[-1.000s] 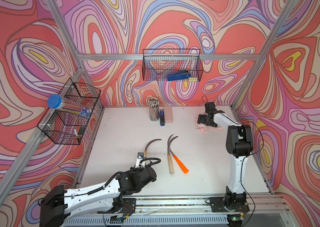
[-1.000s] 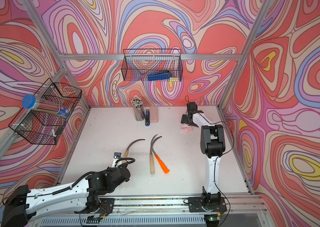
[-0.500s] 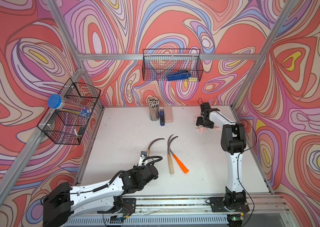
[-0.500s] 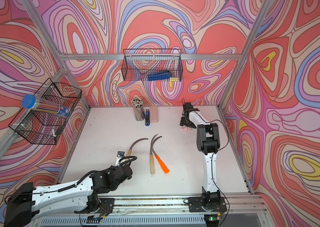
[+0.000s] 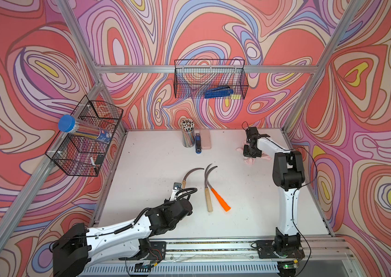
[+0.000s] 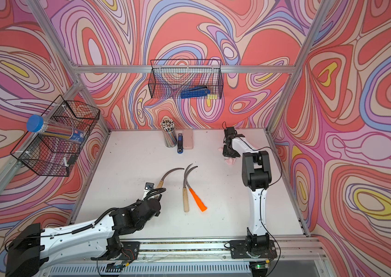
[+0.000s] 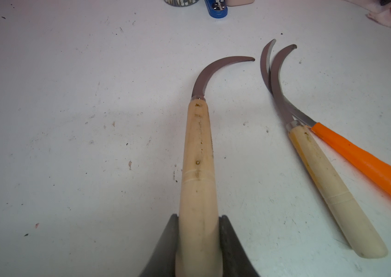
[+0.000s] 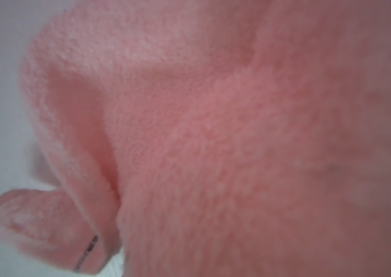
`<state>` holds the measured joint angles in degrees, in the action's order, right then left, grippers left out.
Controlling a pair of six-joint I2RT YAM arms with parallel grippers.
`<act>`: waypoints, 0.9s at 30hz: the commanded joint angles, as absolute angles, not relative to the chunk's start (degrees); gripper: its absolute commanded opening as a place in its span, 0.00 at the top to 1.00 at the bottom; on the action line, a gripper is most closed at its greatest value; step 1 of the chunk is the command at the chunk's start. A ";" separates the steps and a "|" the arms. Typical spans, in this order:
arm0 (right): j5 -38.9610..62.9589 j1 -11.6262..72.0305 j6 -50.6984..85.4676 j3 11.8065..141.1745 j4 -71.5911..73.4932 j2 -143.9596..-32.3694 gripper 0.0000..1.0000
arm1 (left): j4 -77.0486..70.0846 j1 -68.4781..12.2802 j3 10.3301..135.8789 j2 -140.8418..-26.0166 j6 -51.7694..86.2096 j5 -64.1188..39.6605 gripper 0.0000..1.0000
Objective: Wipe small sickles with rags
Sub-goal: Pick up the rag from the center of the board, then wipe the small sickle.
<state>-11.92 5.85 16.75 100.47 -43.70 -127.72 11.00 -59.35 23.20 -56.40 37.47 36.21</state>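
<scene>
- Two tools, both closed. The left tool (image 7: 198, 223) clamps the butt end of a pale wooden handle, with one dark finger pressed against each side.
- That held sickle (image 5: 191, 173) is held above the white bench (image 5: 146, 167), just left of centre in both top views. Its curved grey blade points toward the top of the frame and hooks to the right.
- Just right of it lie the second wooden-handled sickle (image 5: 207, 197) and the orange-handled sickle (image 5: 221, 200). Their handles meet near the blades and splay apart toward the lower frame, and their blades cross.
- The right tool (image 5: 250, 156) points down into the rag (image 5: 249, 161), right of centre and near the bench's far right corner. It is closed tight. Its fingers are buried in cloth, and fuzzy pink folds (image 8: 213, 120) fill nearly all of the right wrist view.
- The rag is bunched under and around that tool, with pink edges showing on both sides of it. It sits well apart from all three sickles.
- Along the bench's back edge, above centre, a pencil cup (image 5: 188, 136), a blue stapler (image 5: 198, 144) and a smooth pink case (image 5: 205, 142) stand side by side.
</scene>
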 commanded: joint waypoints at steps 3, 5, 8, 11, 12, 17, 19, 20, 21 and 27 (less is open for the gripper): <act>-16.78 9.24 17.78 94.44 -41.94 -114.59 1.00 | -0.14 -56.27 22.46 -59.72 30.84 34.24 1.00; -18.76 11.54 18.40 92.91 -42.09 -110.17 1.00 | -2.23 -55.95 22.52 -61.73 29.93 34.83 1.00; -21.14 15.80 18.98 90.96 -42.56 -103.70 1.00 | -5.04 -55.65 21.58 -63.09 29.02 35.47 1.00; -22.34 21.37 19.07 89.83 -43.09 -96.84 1.00 | -7.41 -55.55 19.45 -61.73 27.99 35.61 1.00; -22.16 23.18 18.94 89.52 -42.88 -94.97 1.00 | -7.81 -55.49 19.03 -60.95 27.79 35.77 1.00; -18.50 33.98 18.45 89.54 -41.83 -89.34 1.00 | -6.88 -55.21 17.47 -56.30 27.13 35.34 1.00; -17.25 38.93 18.88 90.41 -41.77 -89.26 1.00 | -6.29 -55.27 17.27 -54.69 26.54 35.36 1.00; -16.37 40.94 19.06 90.56 -41.28 -89.36 1.00 | -6.52 -55.16 16.96 -54.12 25.95 35.33 1.00; -14.70 43.11 19.20 90.51 -40.34 -89.72 1.00 | -7.41 -55.15 16.48 -53.53 25.27 35.26 1.00; -1.86 47.90 22.69 87.82 -33.47 -94.43 1.00 | -14.60 -55.02 12.84 -52.61 20.68 35.67 1.00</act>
<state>-8.73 48.05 20.10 89.60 -37.80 -92.23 -9.85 -55.40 13.96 -52.90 24.01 34.70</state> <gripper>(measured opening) 0.104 0.260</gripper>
